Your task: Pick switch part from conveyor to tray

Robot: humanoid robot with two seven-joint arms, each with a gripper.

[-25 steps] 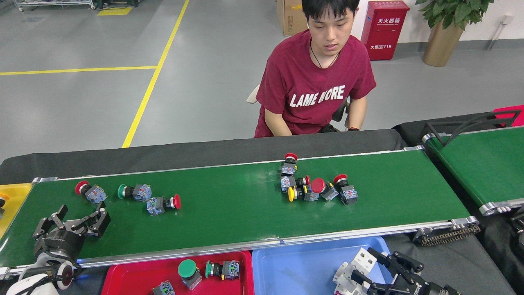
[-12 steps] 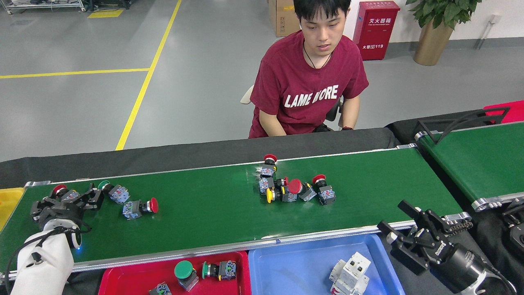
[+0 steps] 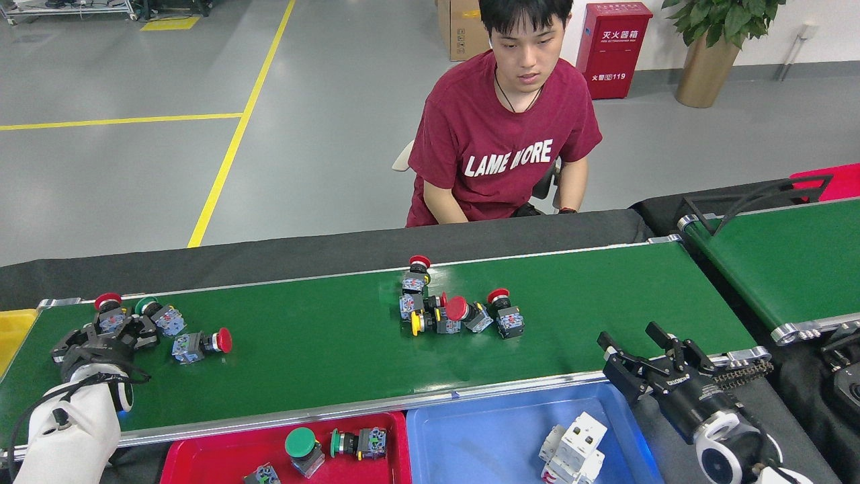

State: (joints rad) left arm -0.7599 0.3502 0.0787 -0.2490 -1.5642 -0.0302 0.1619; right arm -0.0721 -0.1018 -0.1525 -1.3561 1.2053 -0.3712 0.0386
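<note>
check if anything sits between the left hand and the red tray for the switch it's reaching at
Nothing visible blocks that path. The left hand is at the red-capped switch near the conveyor's left end. From there to the red tray lies bare green belt and the low silver near rail. The other red switch lies just right of the hand.

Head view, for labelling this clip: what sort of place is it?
Probably a factory floor or training line: a green conveyor carrying push-button switch parts, sorting trays beside it, and yellow floor lines.
</note>
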